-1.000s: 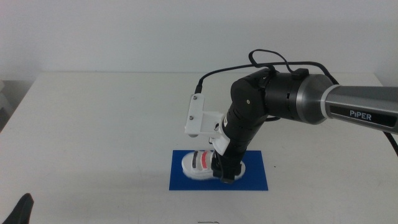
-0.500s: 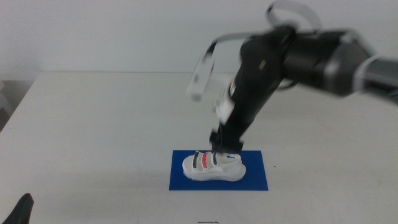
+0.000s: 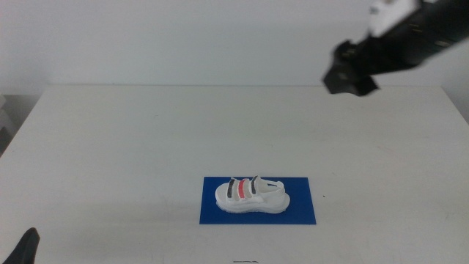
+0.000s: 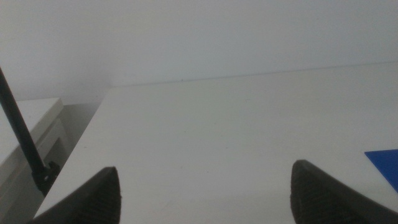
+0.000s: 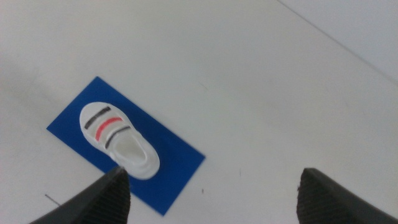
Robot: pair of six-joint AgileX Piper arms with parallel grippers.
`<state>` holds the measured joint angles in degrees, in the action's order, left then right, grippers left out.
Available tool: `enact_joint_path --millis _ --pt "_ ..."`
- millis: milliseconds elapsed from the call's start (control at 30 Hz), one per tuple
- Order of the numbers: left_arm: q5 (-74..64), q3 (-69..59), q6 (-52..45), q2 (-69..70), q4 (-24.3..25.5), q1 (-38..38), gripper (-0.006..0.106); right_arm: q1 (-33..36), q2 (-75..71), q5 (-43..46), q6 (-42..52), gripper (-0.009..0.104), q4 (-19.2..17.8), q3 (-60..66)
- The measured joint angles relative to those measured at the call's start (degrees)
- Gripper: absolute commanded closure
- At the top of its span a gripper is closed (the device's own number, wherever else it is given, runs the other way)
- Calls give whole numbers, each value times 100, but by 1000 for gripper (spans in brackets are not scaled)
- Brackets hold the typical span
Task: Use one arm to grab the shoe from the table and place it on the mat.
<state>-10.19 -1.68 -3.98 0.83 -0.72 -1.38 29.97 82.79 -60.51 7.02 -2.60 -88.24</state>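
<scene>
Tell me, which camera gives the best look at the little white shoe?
The right wrist view: it looks straight down on the shoe, showing its whole outline, the black and red straps and the opening, lying on the blue mat. The middle view shows it side-on and smaller. The left wrist view misses it, catching only a mat corner.

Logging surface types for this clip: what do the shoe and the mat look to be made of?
The shoe: probably moulded foam or rubber sole, matte white and chunky, with black and red straps that could be fabric or synthetic. The mat: a thin flat sheet, perhaps foam, rubber or card; deep blue, even, matte, with crisp edges and no visible weave.
</scene>
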Motion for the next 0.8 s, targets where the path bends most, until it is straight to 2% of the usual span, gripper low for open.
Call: enact_joint_path --millis 233,333,533,800 --pt "0 0 0 0 0 0 7 -249 -1355 462 -531 1 2 1423" --pt "0 0 0 0 0 0 7 -555 -2093 832 -600 1 7 2244" --pt "0 0 0 0 0 0 7 -1296 -3743 2397 -1188 1 -11 4358" --pt "0 0 0 0 0 0 7 -1386 -5366 4584 -1023 1 87 6779"
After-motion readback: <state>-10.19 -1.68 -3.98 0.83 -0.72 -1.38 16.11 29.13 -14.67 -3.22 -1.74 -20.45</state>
